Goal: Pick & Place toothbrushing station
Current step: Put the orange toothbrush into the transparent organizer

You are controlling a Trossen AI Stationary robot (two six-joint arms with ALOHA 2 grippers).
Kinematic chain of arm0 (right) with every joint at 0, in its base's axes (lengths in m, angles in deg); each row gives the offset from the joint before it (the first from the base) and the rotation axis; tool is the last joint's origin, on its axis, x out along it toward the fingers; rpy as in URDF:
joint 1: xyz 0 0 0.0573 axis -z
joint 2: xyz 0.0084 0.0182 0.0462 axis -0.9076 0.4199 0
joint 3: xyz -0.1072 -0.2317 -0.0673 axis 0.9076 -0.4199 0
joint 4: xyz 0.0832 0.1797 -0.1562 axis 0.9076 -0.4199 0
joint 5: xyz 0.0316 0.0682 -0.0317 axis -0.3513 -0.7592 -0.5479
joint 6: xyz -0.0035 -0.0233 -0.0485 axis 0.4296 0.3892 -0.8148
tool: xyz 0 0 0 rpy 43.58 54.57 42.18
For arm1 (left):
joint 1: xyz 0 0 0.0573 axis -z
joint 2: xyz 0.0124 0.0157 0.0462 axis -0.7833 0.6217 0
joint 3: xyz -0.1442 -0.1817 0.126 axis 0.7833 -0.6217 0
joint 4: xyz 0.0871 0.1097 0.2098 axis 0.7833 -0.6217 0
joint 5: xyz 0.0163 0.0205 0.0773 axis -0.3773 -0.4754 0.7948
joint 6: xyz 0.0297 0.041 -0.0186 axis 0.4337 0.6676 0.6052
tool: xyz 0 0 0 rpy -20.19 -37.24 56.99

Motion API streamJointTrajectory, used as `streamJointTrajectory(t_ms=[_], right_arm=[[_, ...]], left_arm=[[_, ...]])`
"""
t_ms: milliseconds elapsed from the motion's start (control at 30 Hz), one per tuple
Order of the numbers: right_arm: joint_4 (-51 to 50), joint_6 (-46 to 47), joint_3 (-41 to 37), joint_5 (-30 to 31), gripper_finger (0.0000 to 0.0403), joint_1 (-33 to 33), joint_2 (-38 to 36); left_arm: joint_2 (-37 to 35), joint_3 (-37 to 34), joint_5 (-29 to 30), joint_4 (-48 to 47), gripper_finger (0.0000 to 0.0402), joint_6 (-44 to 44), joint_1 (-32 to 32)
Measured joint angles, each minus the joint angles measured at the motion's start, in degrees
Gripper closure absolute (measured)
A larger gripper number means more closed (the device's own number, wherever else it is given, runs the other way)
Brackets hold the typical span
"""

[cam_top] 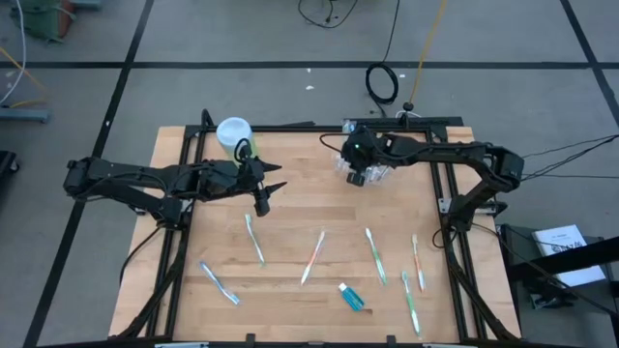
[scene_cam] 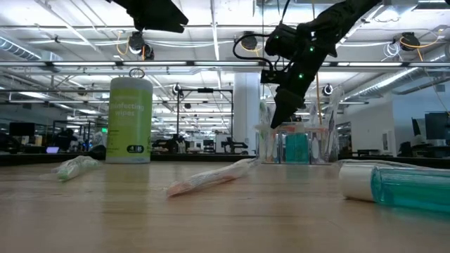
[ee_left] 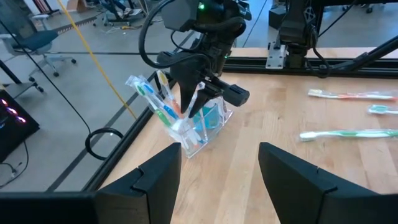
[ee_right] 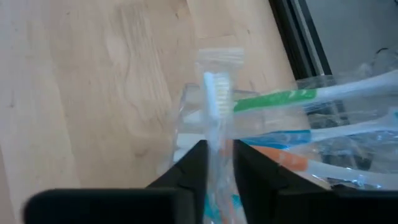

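The clear plastic cup [ee_left: 205, 127] stands at the table's far side, holding several wrapped toothbrushes [ee_left: 152, 93] and a small teal bottle [ee_left: 210, 117]. My right gripper [cam_top: 360, 172] hangs over the cup [cam_top: 372, 174], shut on one wrapped toothbrush [ee_right: 217, 106]. My left gripper [ee_left: 221, 180] hovers open to the cup's left [cam_top: 269, 190], holding nothing. More toothbrushes [cam_top: 312, 256] [cam_top: 375, 253] [cam_top: 253, 237] and a small teal bottle lie flat on the wood. My right gripper pinches a white-bristled toothbrush in its clear wrapper between its two fingers, on the neck just below the head [ee_right: 219, 146]. The fingers [ee_left: 186, 93] slant down from above into the cup. The head sticks out past the fingertips; the gripper hides the handle end.
A light-green canister [scene_cam: 131, 119] with a white lid [cam_top: 233, 132] stands at the far left, behind my left gripper. Black frame rails [cam_top: 440, 184] run along the table's sides and far edge. Bare wood [cam_top: 290, 208] lies between the cup and the loose toothbrushes.
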Motion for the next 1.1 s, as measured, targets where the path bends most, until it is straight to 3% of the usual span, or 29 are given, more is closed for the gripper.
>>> streamJointTrajectory(t_ms=[167,467,900,1000,1100], right_arm=[[0.1,-0.5,0.0,0.0,0.0394,0.0,0.0],[3.6,-1.5,0.0,4.2,0.0399,-0.1,-3.6],[5.1,4.2,-0.2,5.9,0.0403,-3.3,-25.0],[9.1,7.2,-4.6,5.9,0.0403,-5.6,-30.4],[22.3,7.6,-14.3,5.9,0.0403,-7.6,-35.0]], left_arm=[[0.0,0.0,0.0,0.0,0.0183,0.0,0.0],[0.0,0.0,0.0,0.0,0.0183,0.0,0.0],[0.0,0.0,0.0,0.0,0.0183,0.0,0.0],[0.0,0.0,0.0,0.0,0.0183,0.0,0.0],[0.0,0.0,0.0,-0.1,0.0183,-0.2,0.1]])
